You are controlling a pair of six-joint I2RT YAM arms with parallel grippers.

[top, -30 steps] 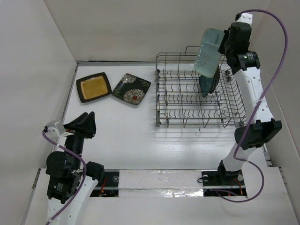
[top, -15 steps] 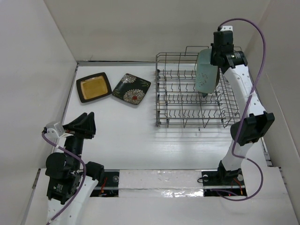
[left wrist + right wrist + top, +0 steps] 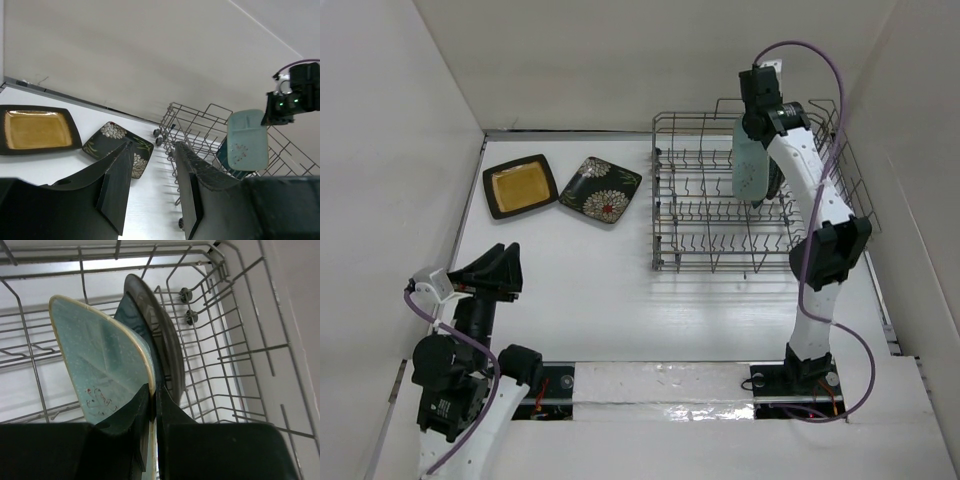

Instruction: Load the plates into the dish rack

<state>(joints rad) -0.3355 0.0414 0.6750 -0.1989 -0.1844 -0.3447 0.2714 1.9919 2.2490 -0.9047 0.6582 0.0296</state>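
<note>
My right gripper [image 3: 757, 125] [image 3: 153, 392] is shut on the rim of the teal plate [image 3: 751, 172] [image 3: 102, 365] and holds it upright over the grey wire dish rack [image 3: 700, 215] [image 3: 235, 345]. A round dark grey and teal plate [image 3: 162, 337] stands on edge in the rack just behind it. The black plate with the mustard-yellow centre [image 3: 520, 185] [image 3: 35, 129] and the black flowered plate [image 3: 601, 189] [image 3: 117, 142] lie flat on the table at the far left. My left gripper [image 3: 492, 270] [image 3: 152, 187] is open and empty near the left front.
White walls close in the table on the left, back and right. The rack stands on small wheels [image 3: 157, 132] close to the right wall. Purple cables [image 3: 840, 120] loop round the right arm.
My right gripper has swung left and down over the rack, turning the teal plate upright next to the standing round plate. The left arm has barely shifted.
</note>
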